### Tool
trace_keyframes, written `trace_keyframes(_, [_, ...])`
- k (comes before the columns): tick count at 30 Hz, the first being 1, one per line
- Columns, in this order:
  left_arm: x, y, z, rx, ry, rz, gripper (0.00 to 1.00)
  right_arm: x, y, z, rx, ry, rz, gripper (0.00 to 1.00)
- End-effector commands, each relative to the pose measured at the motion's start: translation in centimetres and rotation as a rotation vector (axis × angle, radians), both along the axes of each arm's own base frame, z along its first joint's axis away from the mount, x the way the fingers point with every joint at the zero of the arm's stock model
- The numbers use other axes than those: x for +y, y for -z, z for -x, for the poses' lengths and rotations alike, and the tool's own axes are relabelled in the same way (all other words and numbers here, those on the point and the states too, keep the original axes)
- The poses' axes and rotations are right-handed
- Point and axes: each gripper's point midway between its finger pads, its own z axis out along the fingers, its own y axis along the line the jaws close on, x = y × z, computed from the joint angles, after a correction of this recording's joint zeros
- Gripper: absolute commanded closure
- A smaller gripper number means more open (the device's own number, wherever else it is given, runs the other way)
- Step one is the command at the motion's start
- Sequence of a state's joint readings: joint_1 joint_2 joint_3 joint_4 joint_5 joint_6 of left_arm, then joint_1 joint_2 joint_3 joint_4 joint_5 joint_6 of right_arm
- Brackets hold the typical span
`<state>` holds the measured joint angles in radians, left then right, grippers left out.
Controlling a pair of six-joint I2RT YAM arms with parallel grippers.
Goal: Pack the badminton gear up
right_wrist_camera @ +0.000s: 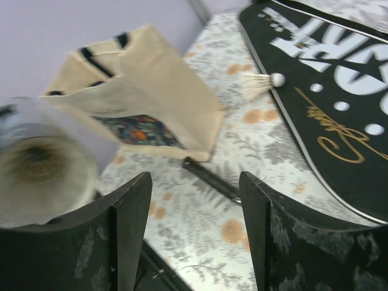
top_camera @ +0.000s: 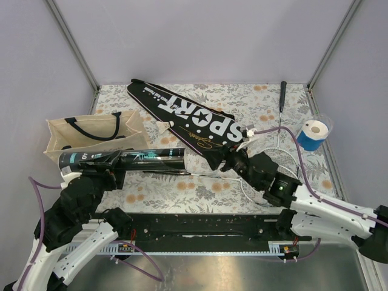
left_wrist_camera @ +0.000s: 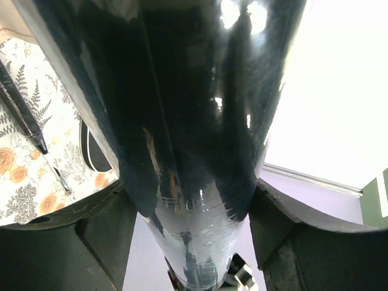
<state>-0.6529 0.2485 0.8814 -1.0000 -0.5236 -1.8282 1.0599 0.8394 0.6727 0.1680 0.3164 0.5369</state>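
Over the floral table (top_camera: 182, 189), left gripper (top_camera: 116, 160) clamps the black tube (top_camera: 154, 159); right gripper (right_wrist_camera: 194, 185) gapes near its mouth.

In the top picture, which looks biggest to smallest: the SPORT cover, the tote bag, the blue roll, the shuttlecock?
1. cover
2. tote bag
3. roll
4. shuttlecock
All four sit at table level, so nearness barely changes this.

Robot lab booth (plain walls (top_camera: 206, 36), metal corner posts (top_camera: 73, 45)).
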Motion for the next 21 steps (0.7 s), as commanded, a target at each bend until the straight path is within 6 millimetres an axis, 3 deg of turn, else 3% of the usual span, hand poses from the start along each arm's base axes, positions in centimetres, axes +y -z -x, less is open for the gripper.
trace_keyframes(1, [1.1, -4.4, -0.2, -0.125, -0.053, 0.054, 0.8, -0.5, 1.8, -5.0, 0.02, 0.175, 0.059, 0.32])
trace_keyframes(3, [1.2, -5.0, -0.1, -0.144, -0.048, 0.054, 0.8, 0.6, 3.1, -7.0, 0.066, 0.189, 0.072, 0.32])
trace_keyframes(10, [1.6, -6.9, 0.7, -0.202, -0.038, 0.059, 0.8, 7.5, 6.0, -13.2, 0.202, 0.126, 0.075, 0.3])
trace_keyframes(15, [2.1, -8.6, 1.1, -0.249, -0.037, 0.052, 0.8, 11.9, 8.2, -17.6, 0.381, 0.144, -0.06, 0.26])
trace_keyframes(17, [2.2, -9.2, 1.3, -0.261, -0.037, 0.046, 0.79, 13.8, 10.6, -18.8, 0.476, 0.144, -0.106, 0.22])
trace_keyframes(21, [2.4, -9.3, 1.4, -0.266, -0.037, 0.032, 0.79, 16.3, 13.0, -20.4, 0.58, 0.149, -0.221, 0.12])
